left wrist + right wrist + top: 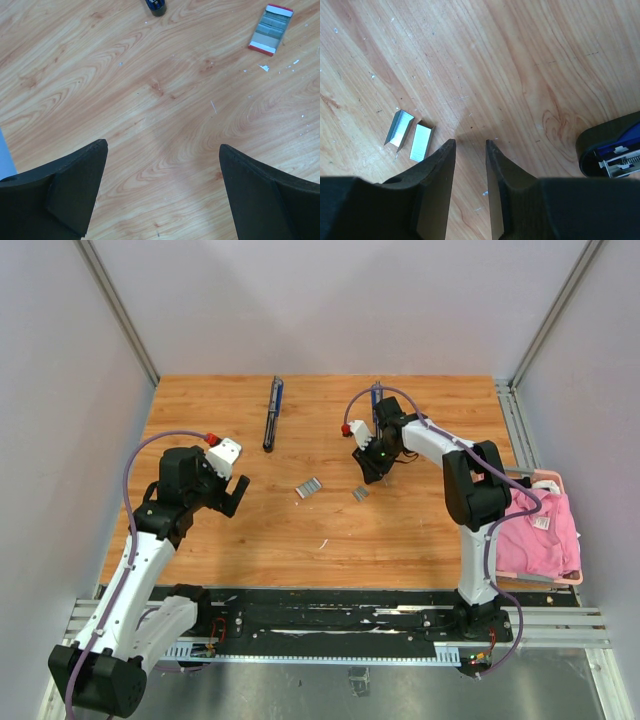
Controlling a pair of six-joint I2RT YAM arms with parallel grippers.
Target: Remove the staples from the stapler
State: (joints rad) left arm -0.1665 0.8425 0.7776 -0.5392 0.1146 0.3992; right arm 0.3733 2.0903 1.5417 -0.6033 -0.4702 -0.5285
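Two short silvery metal staple strips (421, 142) lay on the wooden desk (520, 60) just beside the right gripper (470, 145), its jaws narrowly parted and empty, the left gripper (162, 145) with jaws spread wide; light, stiff and slippery, the strips probably wanted pinching across their long sides.

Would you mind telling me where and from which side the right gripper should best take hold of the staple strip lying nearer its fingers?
Probably at mid-length, across its narrow width, coming straight down from above. The staple strip lies flat and low on the table, so only its two long edges give the right gripper, which is open, opposing faces to pinch.
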